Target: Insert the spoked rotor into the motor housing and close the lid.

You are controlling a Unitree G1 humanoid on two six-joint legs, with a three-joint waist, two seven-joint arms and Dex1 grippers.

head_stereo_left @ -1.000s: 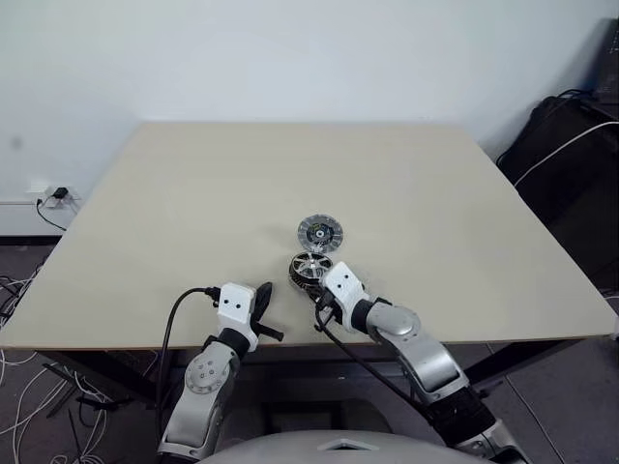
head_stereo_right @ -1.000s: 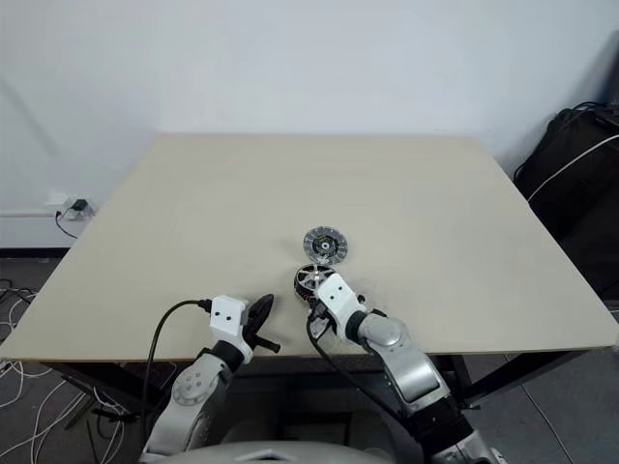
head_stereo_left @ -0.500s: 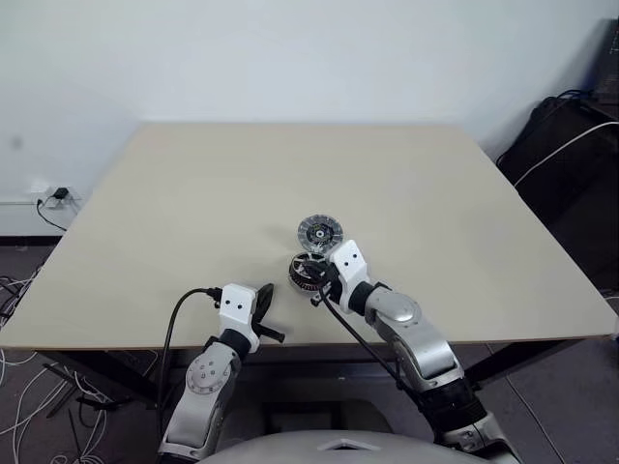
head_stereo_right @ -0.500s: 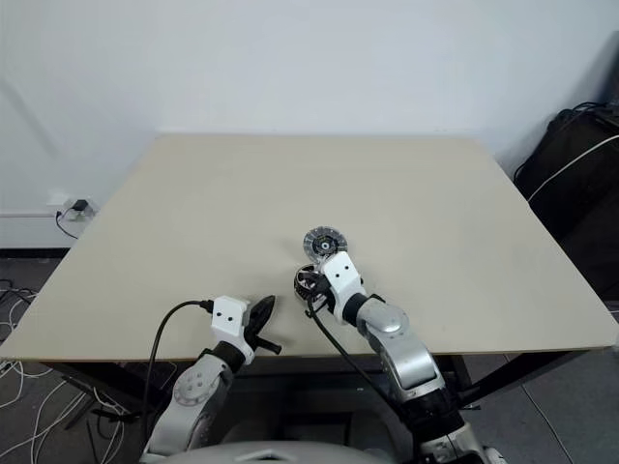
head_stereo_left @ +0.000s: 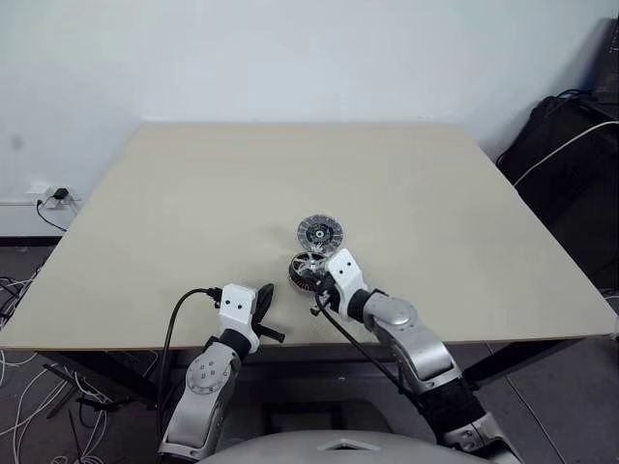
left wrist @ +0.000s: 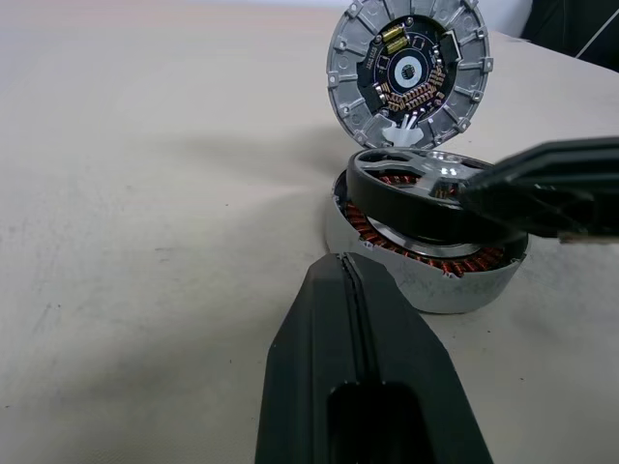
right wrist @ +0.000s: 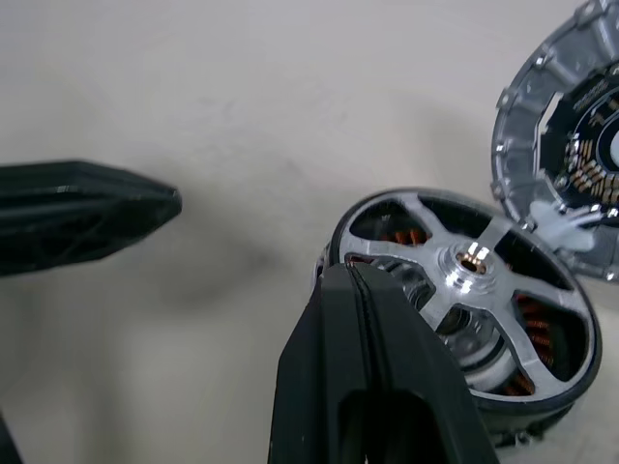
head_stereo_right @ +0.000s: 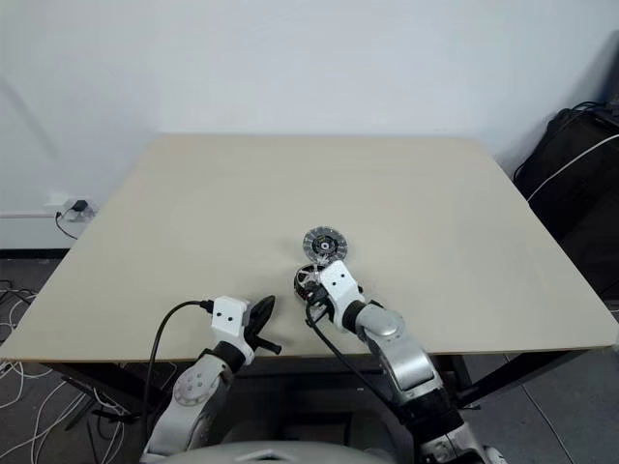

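The motor housing (left wrist: 426,282) sits near the table's front edge, with copper windings showing inside it. The spoked rotor (right wrist: 466,278) rests tilted in the housing, one side raised above the rim. The lid (left wrist: 406,70) stands open just behind the housing, with its circuit face towards me. My right gripper (right wrist: 354,278) is shut, with its tips at the rotor's near rim and nothing held. My left gripper (left wrist: 350,275) is also shut and empty. It lies a short way to the left of the housing (head_stereo_left: 308,271) and points at it.
The beige table (head_stereo_left: 193,193) stretches away behind the parts. A black bag with a white cable (head_stereo_left: 571,145) stands off the table's right side. A socket is on the wall and cables (head_stereo_left: 53,198) lie on the floor to the left.
My right forearm has shifted slightly while its gripper stays at the rotor. The left arm, the housing and the lid have kept still.
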